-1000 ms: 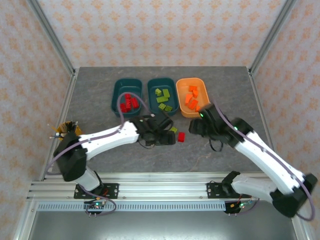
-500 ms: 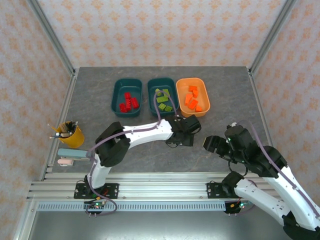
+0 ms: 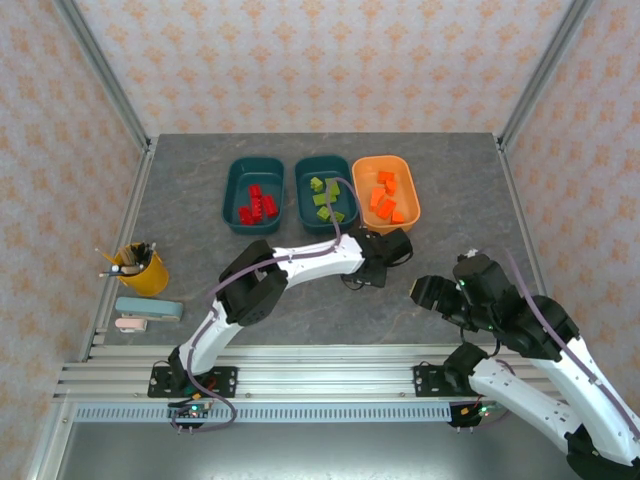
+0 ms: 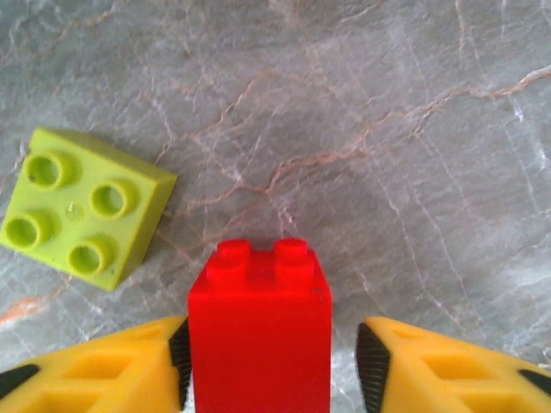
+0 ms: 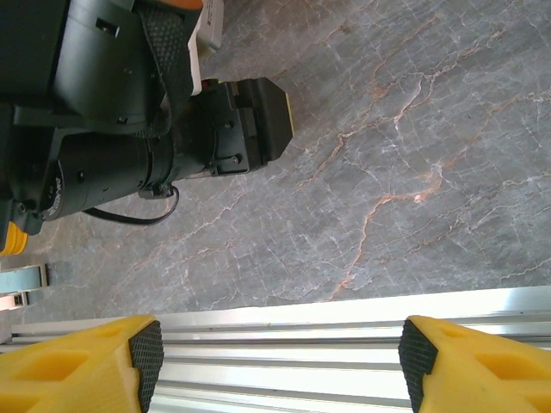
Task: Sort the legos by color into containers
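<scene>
Btwn part-open L pincer (image 4: 275,368) pads: red lego (image 4: 258,323), one pad off it; R pincer (image 5: 280,348) wide open.

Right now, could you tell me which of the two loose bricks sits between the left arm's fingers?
The red plastic brick; the lime-green four-stud plastic brick lies studs-up outside the yellow fingers.
</scene>
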Motion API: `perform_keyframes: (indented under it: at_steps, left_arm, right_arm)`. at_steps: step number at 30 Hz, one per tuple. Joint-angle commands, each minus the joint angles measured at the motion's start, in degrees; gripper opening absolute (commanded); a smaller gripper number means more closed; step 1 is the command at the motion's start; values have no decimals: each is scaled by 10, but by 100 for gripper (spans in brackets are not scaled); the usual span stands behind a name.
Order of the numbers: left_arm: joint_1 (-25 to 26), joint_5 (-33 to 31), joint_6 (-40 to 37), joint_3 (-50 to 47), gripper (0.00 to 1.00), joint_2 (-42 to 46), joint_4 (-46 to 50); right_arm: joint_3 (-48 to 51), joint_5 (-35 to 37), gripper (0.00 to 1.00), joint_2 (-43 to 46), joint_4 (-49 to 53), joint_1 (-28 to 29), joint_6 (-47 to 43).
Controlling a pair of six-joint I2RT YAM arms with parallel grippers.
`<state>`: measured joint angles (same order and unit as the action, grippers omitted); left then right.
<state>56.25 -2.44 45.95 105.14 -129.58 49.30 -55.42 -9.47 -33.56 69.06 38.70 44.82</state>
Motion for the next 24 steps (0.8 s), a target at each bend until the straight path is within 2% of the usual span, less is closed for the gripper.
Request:
perform_keyframes:
  at_steps: [1, 7, 13, 17, 20, 24]
  left_arm:
    - [-2, -28, -9, 25, 46, -18, 22]
    - [-5, -35, -14, 38, 42, -2, 25]
    - [-33, -37, -2, 0, 42, 98, 33]
    - [-87, -22, -10, -53, 42, 185, 30]
    - [-144, -4, -28, -84, 42, 237, 30]
    - [-233, 20, -59, -111, 42, 271, 18]
  right_arm:
    - [2, 1, 73, 5, 10, 0, 5]
    - [0, 2, 72, 4, 8, 0, -4]
    - [-11, -36, 70, -29, -48, 0, -60]
    - [-25, -69, 69, -76, -148, 8, -87]
    - [-55, -48, 69, -134, -230, 40, -112]
    - [-119, 2, 69, -255, -318, 94, -154]
